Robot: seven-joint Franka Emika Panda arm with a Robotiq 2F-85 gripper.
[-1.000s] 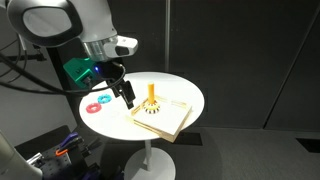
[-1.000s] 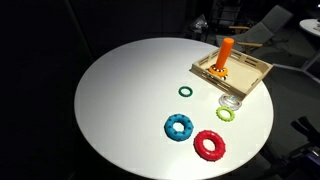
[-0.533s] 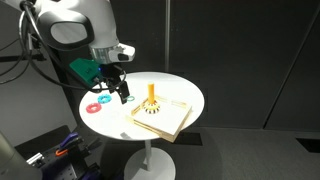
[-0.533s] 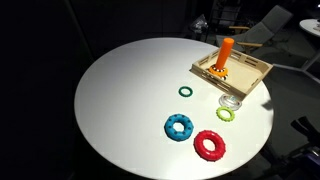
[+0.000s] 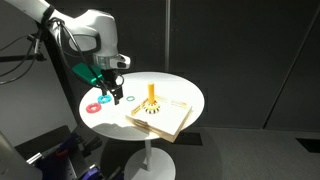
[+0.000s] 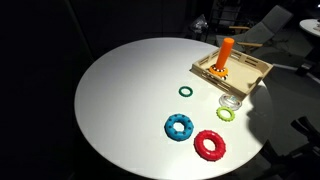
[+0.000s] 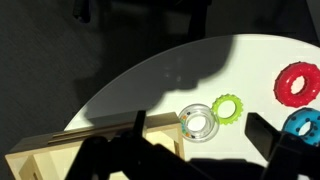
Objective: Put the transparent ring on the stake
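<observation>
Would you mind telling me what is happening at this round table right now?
The robot arm's gripper hovers above the white table, apparently open and holding nothing. The transparent ring lies flat on the table beside the wooden board, next to a yellow-green ring. The stake carries an orange ring. A blue ring and a red ring lie farther off.

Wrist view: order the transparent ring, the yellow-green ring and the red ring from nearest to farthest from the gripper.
1. transparent ring, centred between the fingers of the gripper.
2. yellow-green ring, just right of it.
3. red ring, at the far right edge.
</observation>
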